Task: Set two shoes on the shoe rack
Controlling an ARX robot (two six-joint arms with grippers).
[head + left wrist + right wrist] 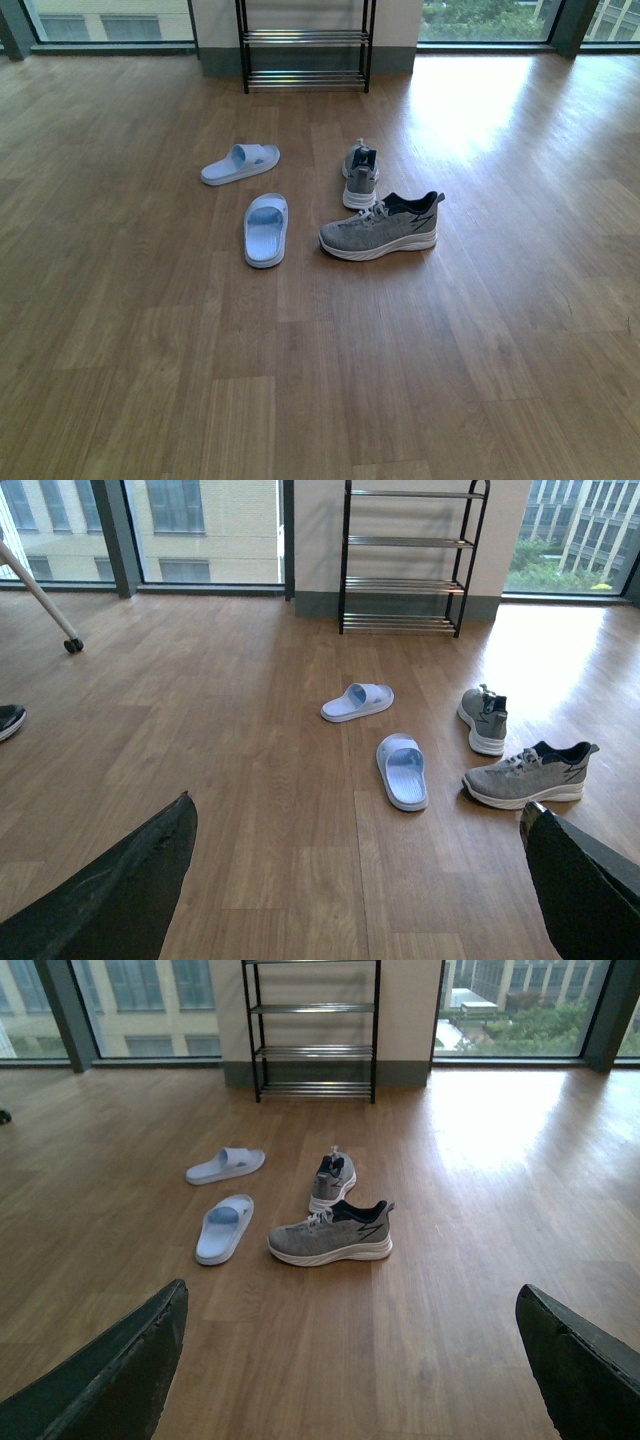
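Two grey knit sneakers with white soles stand on the wooden floor. The near sneaker [382, 228] lies sideways, toe to the left. The far sneaker [361, 174] points away, heel toward me. Both show in the left wrist view [527, 774] [484, 719] and the right wrist view [332, 1234] [333, 1179]. The black-framed shoe rack [305, 45] stands against the far wall, its silver bars bare. My left gripper [358, 865] and right gripper [350, 1345] are open, empty, and well short of the sneakers. Neither arm shows in the front view.
Two pale blue slides lie left of the sneakers, one near [266, 229], one farther [240, 164]. Large windows line the far wall beside the rack. In the left wrist view a wheeled stand leg [72, 645] and a dark shoe [8, 720] sit far left.
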